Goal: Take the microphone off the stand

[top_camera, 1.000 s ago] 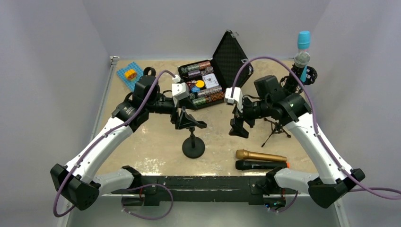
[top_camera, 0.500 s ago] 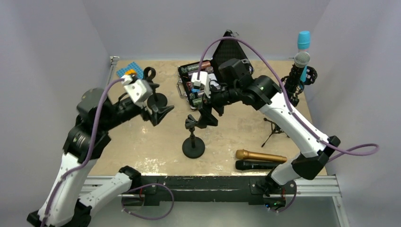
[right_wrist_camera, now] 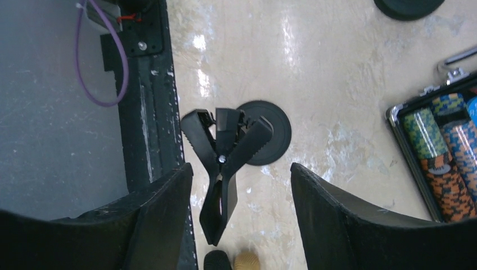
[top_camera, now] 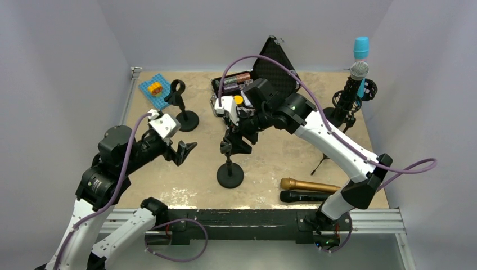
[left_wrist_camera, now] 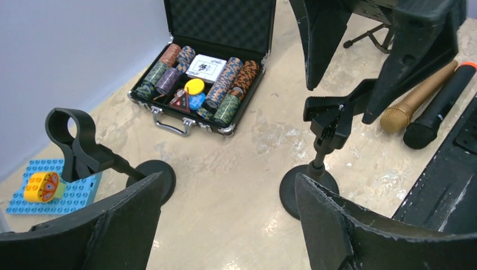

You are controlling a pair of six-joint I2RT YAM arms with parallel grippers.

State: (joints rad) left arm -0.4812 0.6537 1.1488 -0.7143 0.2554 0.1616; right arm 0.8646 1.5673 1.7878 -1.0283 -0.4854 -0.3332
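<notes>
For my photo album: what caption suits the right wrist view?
Open right pincer hovering over an empty clip-top microphone stand, poker chip case at the right edge.

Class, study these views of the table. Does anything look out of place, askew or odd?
A gold microphone and a black microphone lie loose side by side near the front edge, while the clamp stand and the ring-clip stand hold nothing. Nothing looks spilled or broken; the chip case simply stands open.
</notes>
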